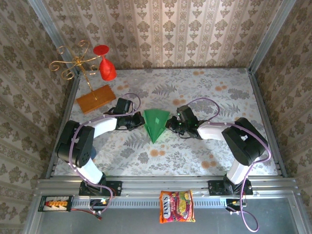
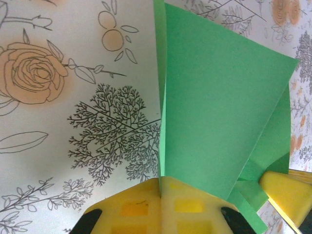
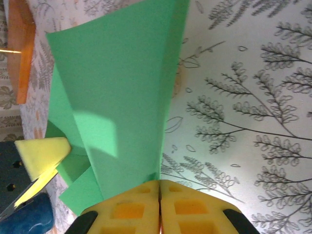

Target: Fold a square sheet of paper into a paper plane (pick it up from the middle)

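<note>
The square sheet of paper, bright green, is folded into a pointed paper plane [image 1: 155, 124] at mid-table, with its tip toward the near edge. My left gripper [image 1: 140, 122] is shut on its left edge. In the left wrist view the yellow pads [image 2: 131, 204] meet with the green paper [image 2: 219, 112] pinched in the seam. My right gripper [image 1: 171, 125] is shut on the right edge. In the right wrist view its jaws are pressed together on the green flap [image 3: 117, 92]. Each wrist view catches the other gripper's yellow fingertip past the paper.
An orange-brown board [image 1: 95, 99] carrying a gold wire stand [image 1: 73, 61] lies at the back left, with a red goblet [image 1: 107, 66] behind it. A printed snack packet [image 1: 176, 206] sits on the near rail. Patterned walls close off the table on three sides.
</note>
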Tool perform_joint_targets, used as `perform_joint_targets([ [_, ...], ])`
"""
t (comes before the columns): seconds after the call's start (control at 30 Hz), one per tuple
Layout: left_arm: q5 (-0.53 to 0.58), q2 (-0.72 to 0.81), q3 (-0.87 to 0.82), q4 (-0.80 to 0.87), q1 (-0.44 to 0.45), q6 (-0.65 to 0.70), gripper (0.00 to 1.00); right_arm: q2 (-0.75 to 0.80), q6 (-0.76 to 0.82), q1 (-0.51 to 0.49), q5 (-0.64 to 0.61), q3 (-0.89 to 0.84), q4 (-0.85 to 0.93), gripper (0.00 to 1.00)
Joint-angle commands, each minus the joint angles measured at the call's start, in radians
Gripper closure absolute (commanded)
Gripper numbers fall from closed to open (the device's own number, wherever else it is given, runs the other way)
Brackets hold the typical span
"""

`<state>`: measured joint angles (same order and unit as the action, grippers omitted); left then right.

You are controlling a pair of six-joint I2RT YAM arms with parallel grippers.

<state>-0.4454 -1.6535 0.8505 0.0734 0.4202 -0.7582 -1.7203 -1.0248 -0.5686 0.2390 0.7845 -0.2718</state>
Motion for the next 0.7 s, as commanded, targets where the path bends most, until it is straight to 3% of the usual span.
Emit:
perform_joint_targets([
  [0.0,0.003,-0.026,-0.011,-0.007,0.007,-0.030,0.96,-0.028,-0.011,0.007,-0.006,-0.008,0.008,0.91],
  [0.47,0.013,-0.038,-0.010,0.017,0.006,-0.036,0.96,-0.057,-0.043,0.009,0.000,-0.001,0.006,0.90],
  [0.67,-0.055,-0.031,0.015,0.012,0.011,-0.024,0.96,-0.010,-0.013,0.013,0.045,0.038,0.016,0.76],
])
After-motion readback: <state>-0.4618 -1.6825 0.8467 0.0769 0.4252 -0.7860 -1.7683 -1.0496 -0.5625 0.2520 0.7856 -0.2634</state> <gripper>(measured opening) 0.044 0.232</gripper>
